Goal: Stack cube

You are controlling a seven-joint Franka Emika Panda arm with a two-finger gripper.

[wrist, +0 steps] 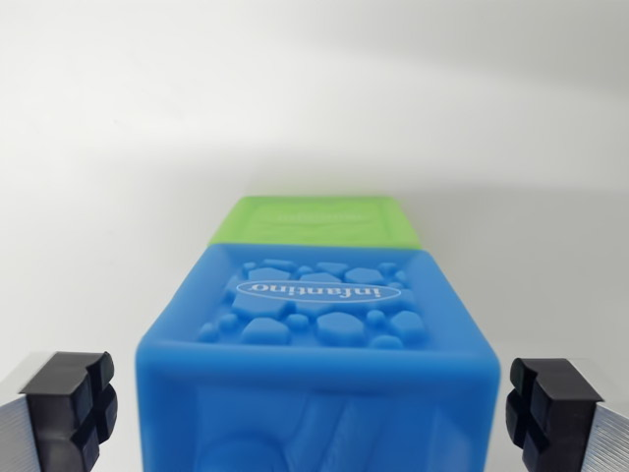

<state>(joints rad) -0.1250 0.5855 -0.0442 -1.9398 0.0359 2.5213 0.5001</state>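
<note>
Straddling the blue cube (pixel 319 344) untouched, spread gripper (pixel 314 403); green cube (pixel 314 220) directly beneath.

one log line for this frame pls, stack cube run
phase: at blue cube | gripper: open, fingers either side of blue cube, no contact | green cube: under blue | stack: blue on green

Blue cube (pixel 319 359): soft-looking rubbery plastic, matt to satin, side face moulded in raised pebble relief around a smooth oval bearing embossed lettering. Green cube (pixel 316 219): same rubbery plastic look, matt, faint low relief on its visible side. Finger pads (pixel 71 405): black matt rubber or plastic with cut grooves, mounted on brushed bare metal; table (pixel 314 108) is a smooth white surface with slight sheen.
</note>
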